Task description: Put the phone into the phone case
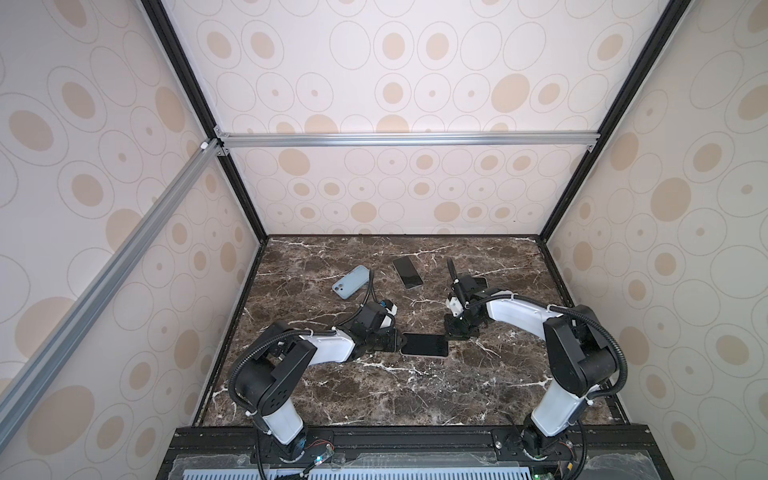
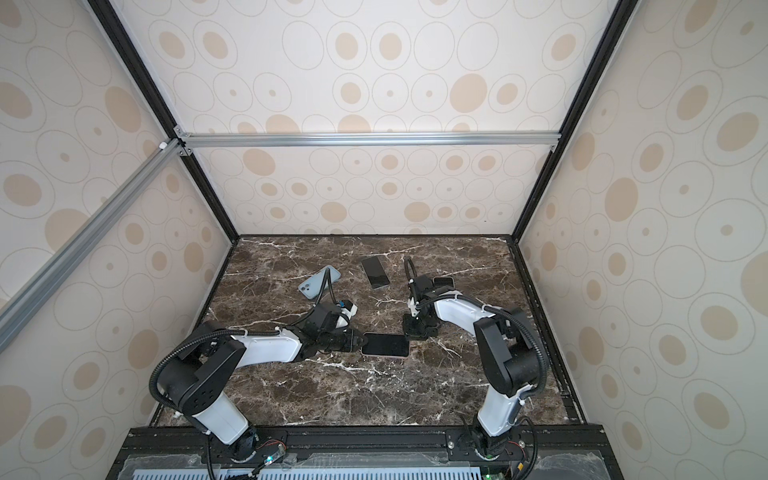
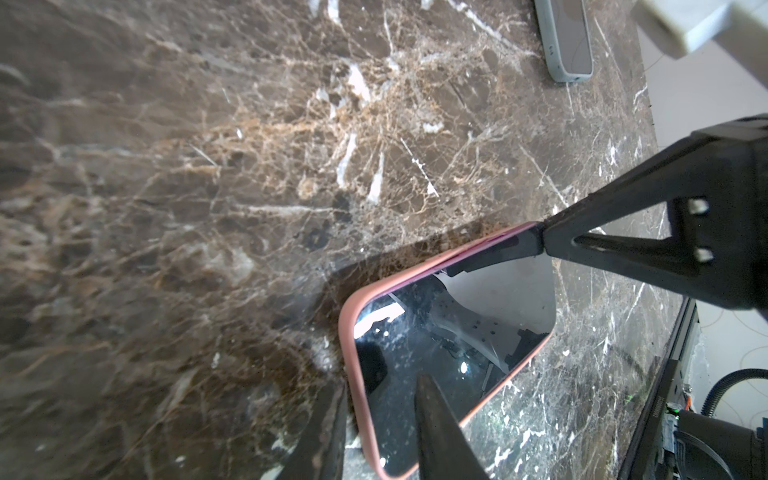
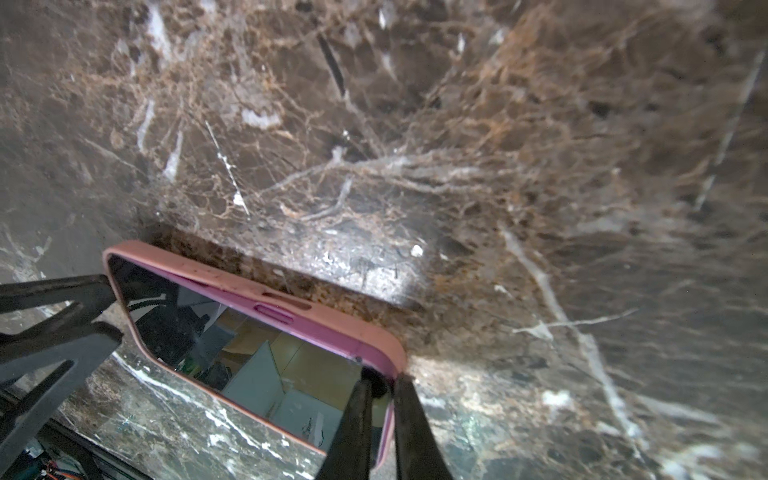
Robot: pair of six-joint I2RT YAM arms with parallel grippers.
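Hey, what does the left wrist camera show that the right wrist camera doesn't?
Only the left wrist view: a second phone lying farther off on the table. Only the right wrist view: button cutouts in the side of the pink case. Both: that case with a phone in it, the left gripper at one end, the right gripper pinching a corner.

We look into a booth floored by a worktop (image 1: pixel 374 386) of dark brown marble, veined in white and glossy enough to catch pale glare. Walls rise from its left, far and right edges: the left wall (image 1: pixel 83 166), the back wall (image 1: pixel 395 191) and the right wall (image 1: pixel 685 249), all papered cream with tan ovals ringed in thin grey lines. Black posts (image 1: pixel 241 195) stand at the two far corners. One silver rail (image 1: pixel 407 139) crosses the back wall; another (image 1: pixel 104 280) slants along the left wall. A black frame bar (image 1: pixel 415 440) runs along the near edge. The light is soft and even.
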